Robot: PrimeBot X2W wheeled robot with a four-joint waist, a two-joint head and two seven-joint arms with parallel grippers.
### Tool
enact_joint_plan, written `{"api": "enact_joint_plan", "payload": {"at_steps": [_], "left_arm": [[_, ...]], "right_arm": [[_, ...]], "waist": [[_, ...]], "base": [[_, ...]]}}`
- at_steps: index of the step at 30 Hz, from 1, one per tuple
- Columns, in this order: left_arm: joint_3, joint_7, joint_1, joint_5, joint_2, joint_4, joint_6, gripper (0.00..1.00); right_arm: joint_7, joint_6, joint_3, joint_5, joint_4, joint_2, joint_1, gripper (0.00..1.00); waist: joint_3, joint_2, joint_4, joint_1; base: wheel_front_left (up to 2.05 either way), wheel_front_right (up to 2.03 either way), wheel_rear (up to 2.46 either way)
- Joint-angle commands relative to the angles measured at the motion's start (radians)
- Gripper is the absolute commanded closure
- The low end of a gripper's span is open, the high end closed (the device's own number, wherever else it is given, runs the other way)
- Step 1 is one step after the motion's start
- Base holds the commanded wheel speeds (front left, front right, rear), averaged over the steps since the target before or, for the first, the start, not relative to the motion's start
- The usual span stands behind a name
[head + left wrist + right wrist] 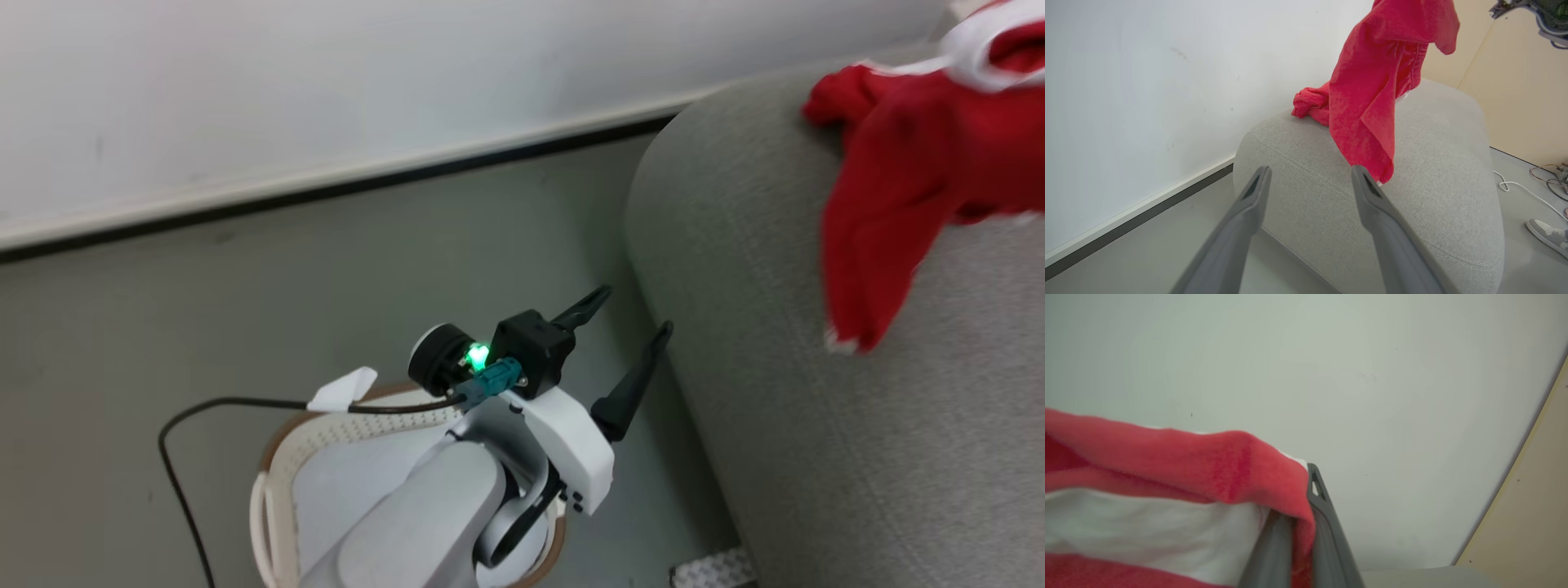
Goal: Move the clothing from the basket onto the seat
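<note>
Head view: the seat, a large grey sofa, takes up the right side. The clothing, bright red with white trim, is held up above the seat, one long flap hanging down onto its top. Just beside the seat's near corner, the left end effector holds its two dark fingers spread wide with nothing between them. Below it, further from the seat, sits the basket, largely covered by the pale forearm. Left wrist view: the wide fingers point at the seat's corner. The clothing hangs from above the seat, its long axis running steeply down onto the seat's top, up and ahead of this end effector. Right wrist view: the right end effector is clamped on a fold of the red and white fabric, with the wall behind the seat beyond it. The right arm looks the nearer one, carrying the garment above the seat, so the coming move is probably to lower and let go
</note>
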Motion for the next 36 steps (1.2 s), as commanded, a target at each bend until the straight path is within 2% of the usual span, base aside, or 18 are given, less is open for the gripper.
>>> {"api": "enact_joint_plan", "payload": {"at_steps": [1, 6, 11, 13, 14, 18, 19, 20, 21, 24, 28, 33, 36], "left_arm": [[-0.002, -0.006, -0.024, 0.017, 0.002, -0.003, 0.003, 0.00], [-0.012, -0.018, -0.073, 0.024, -0.010, -0.017, 0.001, 0.00], [-0.018, -0.039, -0.096, 0.021, -0.017, -0.023, 0.002, 0.00], [-0.019, -0.047, -0.098, 0.017, -0.018, -0.022, 0.006, 0.00], [-0.019, -0.047, -0.098, 0.017, -0.018, -0.022, 0.006, 0.00], [-0.021, -0.054, -0.085, 0.012, -0.011, -0.011, 0.010, 0.00], [-0.021, -0.055, -0.079, 0.011, -0.007, -0.010, 0.011, 0.00], [-0.021, -0.057, -0.074, 0.010, -0.004, -0.010, 0.012, 0.00], [-0.019, -0.059, -0.071, 0.007, 0.001, -0.009, 0.015, 0.00], [-0.010, -0.063, -0.049, -0.003, 0.018, -0.006, 0.022, 0.00], [0.007, -0.073, -0.015, -0.027, 0.034, -0.006, 0.035, 0.00], [0.042, -0.100, 0.047, -0.055, 0.064, -0.008, 0.062, 0.00], [0.072, -0.128, 0.088, -0.073, 0.084, -0.014, 0.086, 0.00]], "right_arm": [[0.010, -0.002, -0.042, 0.026, 0.026, -0.021, -0.060, 1.00], [0.027, -0.002, -0.187, -0.013, 0.129, -0.133, -0.210, 1.00], [0.022, -0.002, -0.350, -0.145, 0.266, -0.230, -0.251, 1.00], [0.019, -0.002, -0.419, -0.203, 0.328, -0.246, -0.215, 1.00], [0.019, -0.002, -0.419, -0.203, 0.328, -0.246, -0.215, 1.00], [0.018, -0.002, -0.591, -0.307, 0.426, -0.247, -0.131, 1.00], [0.022, -0.002, -0.634, -0.333, 0.445, -0.240, -0.105, 0.85], [0.027, -0.002, -0.666, -0.360, 0.460, -0.224, -0.080, 0.59], [0.026, -0.002, -0.700, -0.380, 0.469, -0.208, -0.060, 0.00], [0.020, -0.002, -0.769, -0.446, 0.473, -0.163, -0.002, 0.00], [0.010, -0.002, -0.794, -0.503, 0.477, -0.109, 0.048, 0.00], [-0.006, -0.002, -0.756, -0.522, 0.448, -0.048, 0.109, 0.00], [-0.006, -0.002, -0.690, -0.483, 0.359, 0.001, 0.154, 0.00]], "waist": [[0.104, -0.0001, 0.073, -0.0002], [0.193, -0.0001, 0.127, -0.0002], [0.241, -0.0001, 0.170, -0.0002], [0.252, -0.0001, 0.182, -0.0002], [0.252, -0.0001, 0.182, -0.0002], [0.258, -0.0001, 0.193, -0.0002], [0.257, -0.0001, 0.193, -0.0002], [0.255, -0.0001, 0.193, -0.0002], [0.251, -0.0001, 0.190, -0.0002], [0.230, -0.0001, 0.176, -0.0002], [0.183, -0.0001, 0.150, -0.0002], [0.100, -0.0001, 0.117, -0.0002], [0.050, -0.0001, 0.101, -0.0002]], "base": [[0.00, 0.00, 0.00], [0.00, 0.00, 0.00], [0.00, 0.00, 0.00], [0.00, 0.00, 0.00], [0.00, 0.00, 0.00], [0.00, 0.00, 0.00], [0.00, 0.00, 0.00], [0.00, 0.00, 0.00], [0.00, 0.00, 0.00], [0.00, 0.00, 0.00], [0.00, 0.00, 0.00], [0.00, 0.00, 0.00], [0.00, 0.00, 0.00]]}}
